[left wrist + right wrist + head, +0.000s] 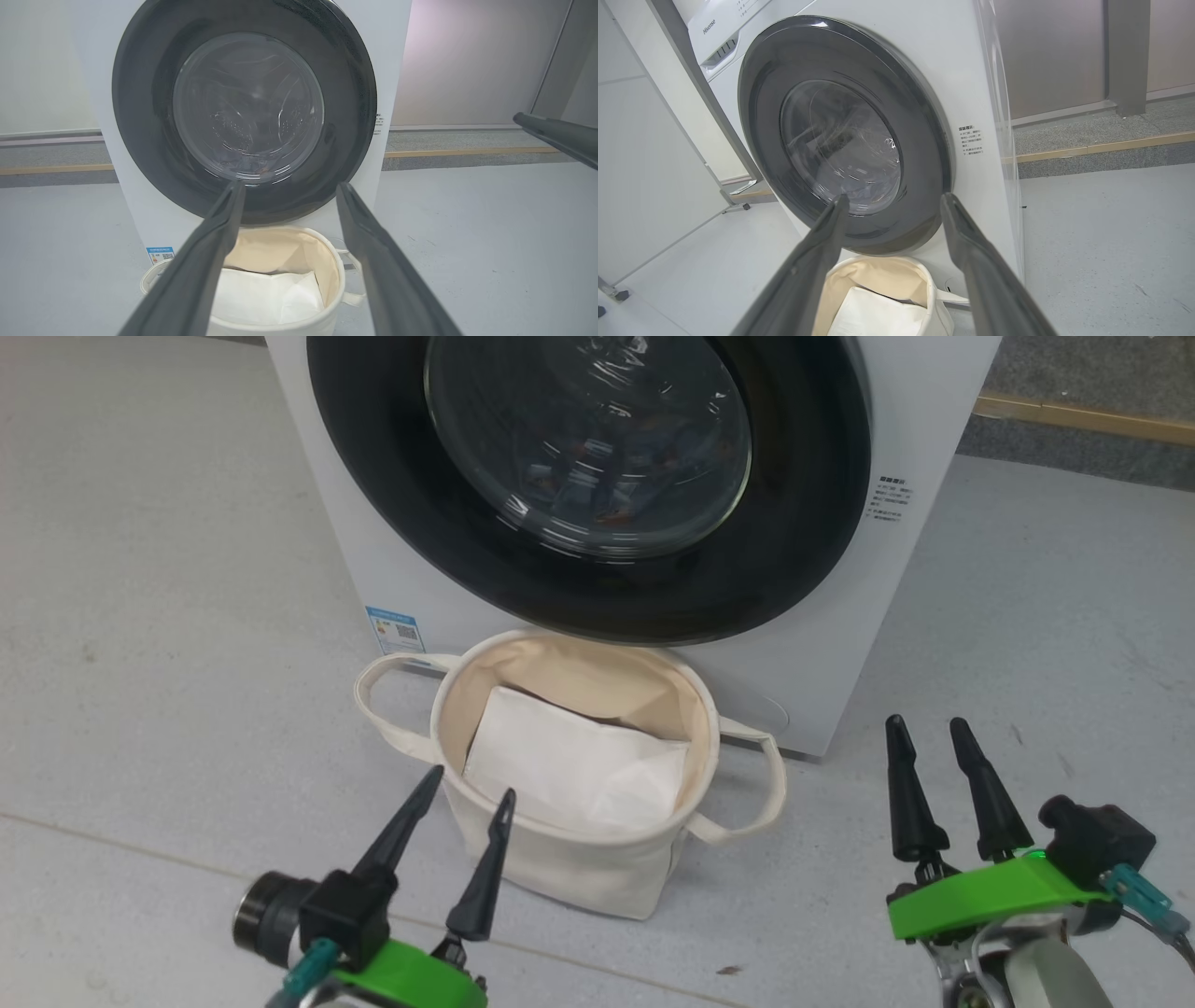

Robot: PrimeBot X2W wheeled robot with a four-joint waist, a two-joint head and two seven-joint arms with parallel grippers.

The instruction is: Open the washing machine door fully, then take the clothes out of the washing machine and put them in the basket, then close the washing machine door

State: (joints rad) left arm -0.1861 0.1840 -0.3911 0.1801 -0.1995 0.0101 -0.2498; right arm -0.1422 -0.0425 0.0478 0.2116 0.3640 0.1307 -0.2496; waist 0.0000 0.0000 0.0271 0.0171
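The white washing machine stands ahead with its door shut flat against the front, black rim around bulging glass. Reflections on the glass hide the clothes. The cream basket sits on the floor right under the door, holding a folded white sheet. My left gripper hovers open at the basket's near rim, empty. My right gripper is open and empty too, to the right of the basket and short of the machine's lower right corner. Each wrist view looks past open fingers, the left gripper and the right gripper, at the door.
Grey floor spreads left and right of the machine. A low kerb with a wooden strip runs behind it on the right. A white panel on a metal foot stands left of the machine. A blue label marks its lower left front.
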